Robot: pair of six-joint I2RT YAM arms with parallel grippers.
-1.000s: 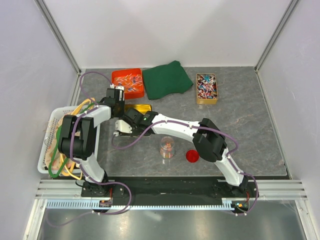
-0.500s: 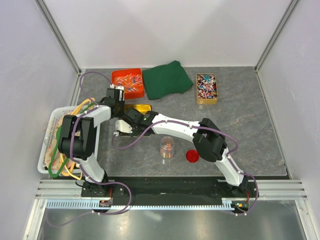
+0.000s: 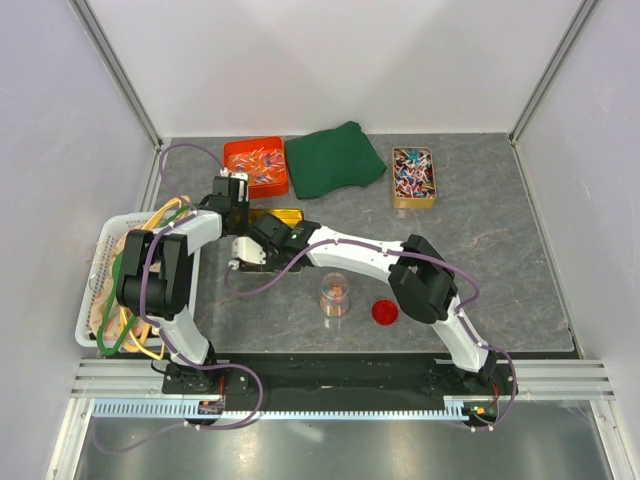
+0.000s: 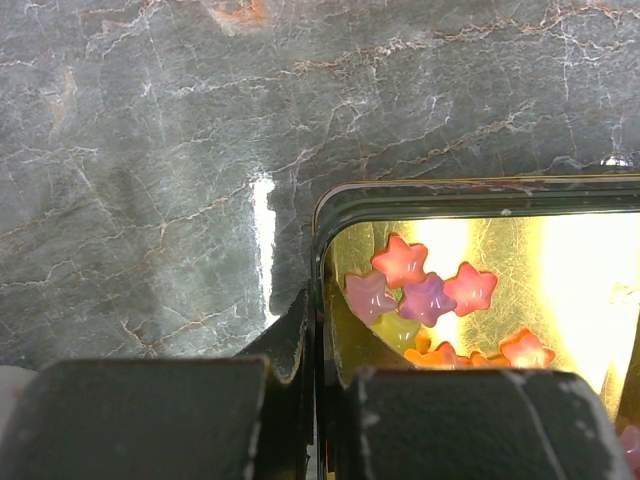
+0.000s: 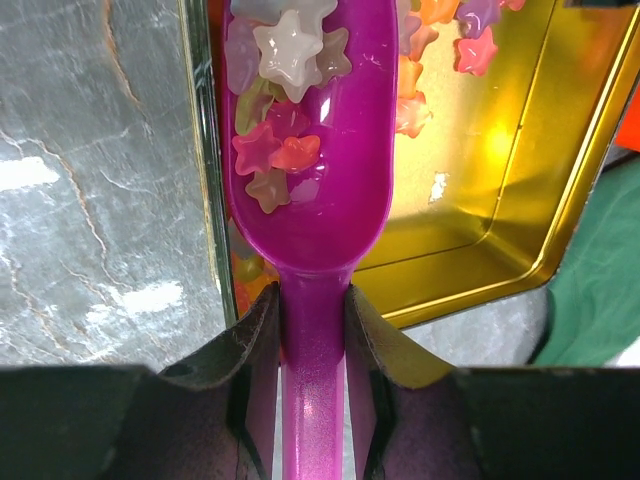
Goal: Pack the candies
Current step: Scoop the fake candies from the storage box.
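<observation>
Now right hand (image 5: 310,315) clamps scoop (image 5: 340,215) handle, left hand (image 4: 315,365) pinches tin (image 4: 470,190) rim; candies (image 5: 290,45) light, loose, best lifted by scoop.

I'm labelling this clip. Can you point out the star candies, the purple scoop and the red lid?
star candies (image 5: 290,45): right wrist view, a pale star in the scoop.
purple scoop (image 5: 330,225): right wrist view, bare bowl surface.
red lid (image 3: 384,313): top external view, middle of its top.
</observation>
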